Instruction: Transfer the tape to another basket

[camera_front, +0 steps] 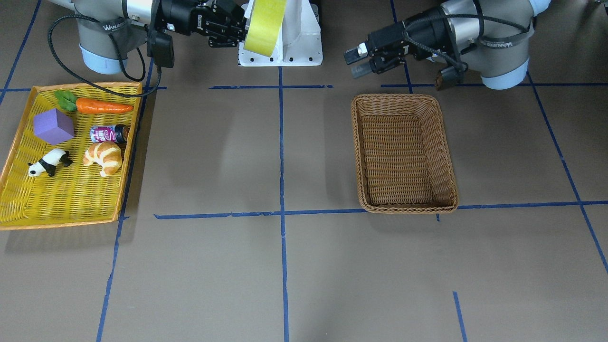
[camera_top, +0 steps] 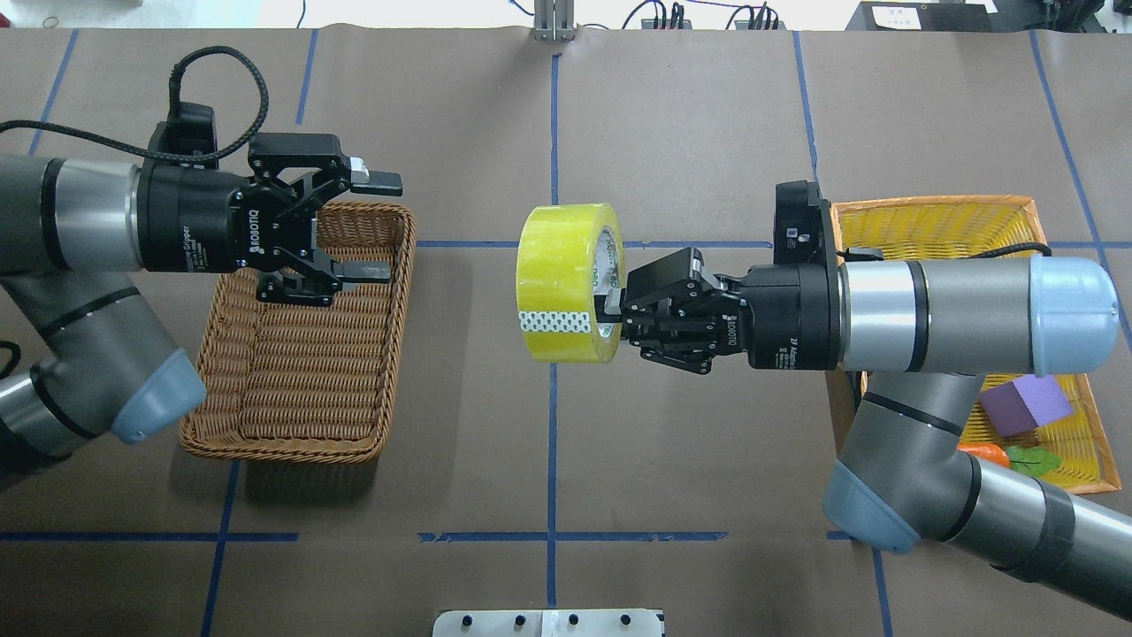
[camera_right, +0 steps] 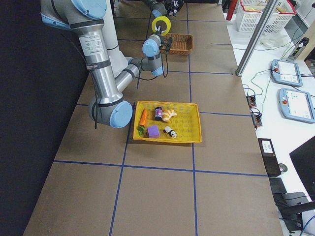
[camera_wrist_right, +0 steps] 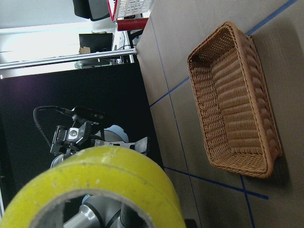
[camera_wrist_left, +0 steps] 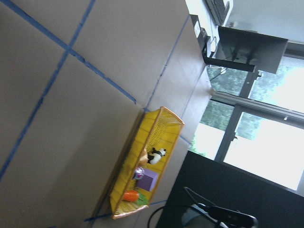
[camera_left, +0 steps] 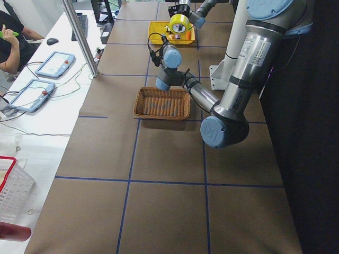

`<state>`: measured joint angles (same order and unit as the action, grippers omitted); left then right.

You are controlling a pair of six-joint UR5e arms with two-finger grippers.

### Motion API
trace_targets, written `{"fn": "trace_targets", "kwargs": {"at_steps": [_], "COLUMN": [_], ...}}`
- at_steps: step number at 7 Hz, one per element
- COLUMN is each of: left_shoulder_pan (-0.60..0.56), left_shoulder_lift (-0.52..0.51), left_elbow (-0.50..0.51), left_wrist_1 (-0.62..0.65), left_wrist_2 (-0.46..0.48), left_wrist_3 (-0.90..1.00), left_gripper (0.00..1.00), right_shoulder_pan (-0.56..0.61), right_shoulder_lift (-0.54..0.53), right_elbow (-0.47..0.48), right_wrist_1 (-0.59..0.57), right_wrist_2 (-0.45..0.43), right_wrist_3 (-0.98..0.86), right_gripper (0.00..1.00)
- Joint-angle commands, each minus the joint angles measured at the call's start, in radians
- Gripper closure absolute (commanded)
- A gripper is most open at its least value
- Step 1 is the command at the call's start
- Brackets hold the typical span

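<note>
The tape [camera_top: 566,283] is a wide yellow-green roll held up in the air over the table's middle; it also shows in the front view [camera_front: 263,26] and fills the right wrist view [camera_wrist_right: 95,185]. My right gripper [camera_top: 615,310] is shut on the roll's rim, one finger inside the core. The brown wicker basket [camera_top: 221,416] stands on the table to the left, empty, also in the front view [camera_front: 361,142]. My left gripper [camera_top: 376,226] is open and empty, above the basket's far end, pointing toward the tape with a wide gap between them.
A shallow yellow tray [camera_front: 19,209] holds a carrot [camera_front: 102,105], a purple cube [camera_front: 53,126], a small bottle [camera_front: 109,134], a croissant [camera_front: 104,158] and a panda figure [camera_front: 47,162]. The robot's white base [camera_front: 294,42] stands behind the tape.
</note>
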<state>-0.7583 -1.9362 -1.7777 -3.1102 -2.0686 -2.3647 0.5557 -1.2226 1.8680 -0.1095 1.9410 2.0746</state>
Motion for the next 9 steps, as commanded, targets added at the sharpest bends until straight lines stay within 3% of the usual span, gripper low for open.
{"fn": "trace_targets", "kwargs": {"at_steps": [1,3,6,9], "left_shoulder_pan": [0.063,0.143,0.188,0.206], "left_shoulder_lift": [-0.027,-0.07,-0.086,-0.093], "left_elbow": [-0.026,-0.032,-0.028,-0.028], "left_wrist_1": [-0.085,-0.094,-0.103,-0.104], "left_wrist_2": [0.135,0.224,0.248,0.262], "left_wrist_3": [-0.149,-0.171,-0.171,-0.171], "left_gripper": [0.0,0.0,0.0,0.0], "right_shoulder_pan": [-0.025,-0.058,-0.077,-0.131], "right_shoulder_lift": [-0.005,-0.003,0.001,0.009], "right_elbow": [-0.001,-0.006,-0.007,-0.009], "right_wrist_1": [0.025,0.024,0.024,0.022], "right_wrist_2": [-0.014,-0.02,-0.023,-0.089], "right_wrist_3": [0.01,0.005,0.004,-0.002], "right_gripper": [0.98,0.98,0.98,0.98]}}
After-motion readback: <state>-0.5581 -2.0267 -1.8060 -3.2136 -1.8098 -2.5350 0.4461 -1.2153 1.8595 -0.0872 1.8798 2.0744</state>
